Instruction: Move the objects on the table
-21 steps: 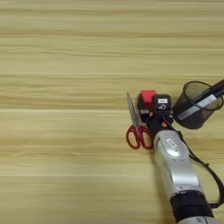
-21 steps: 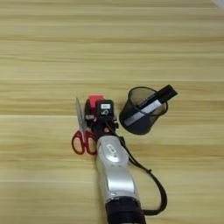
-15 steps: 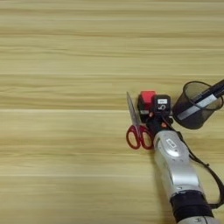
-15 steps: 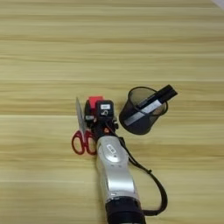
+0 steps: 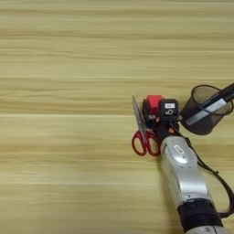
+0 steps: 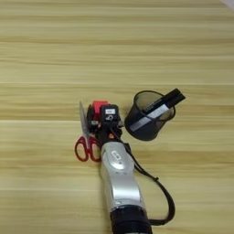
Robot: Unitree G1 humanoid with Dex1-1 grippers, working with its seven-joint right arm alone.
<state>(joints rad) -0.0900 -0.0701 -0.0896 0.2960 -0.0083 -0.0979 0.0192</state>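
Progress looks early: red cube (image 6: 99, 107), red-handled scissors (image 6: 85, 137) and mesh pen cup (image 6: 148, 121) with its marker (image 6: 160, 109) all rest on the desk (image 6: 55, 55). Right gripper (image 6: 104, 119) sits at the cube; whether its jaws are apart or together, I cannot tell.

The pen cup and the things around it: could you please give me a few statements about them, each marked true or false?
1. The marker stands in the pen cup, leaning right. True.
2. The scissors lie right of the pen cup. False: they lie left of it.
3. The scissors' blades point toward the table's far edge. True.
4. The red cube sits inside the pen cup. False: it is on the table, by the right gripper.
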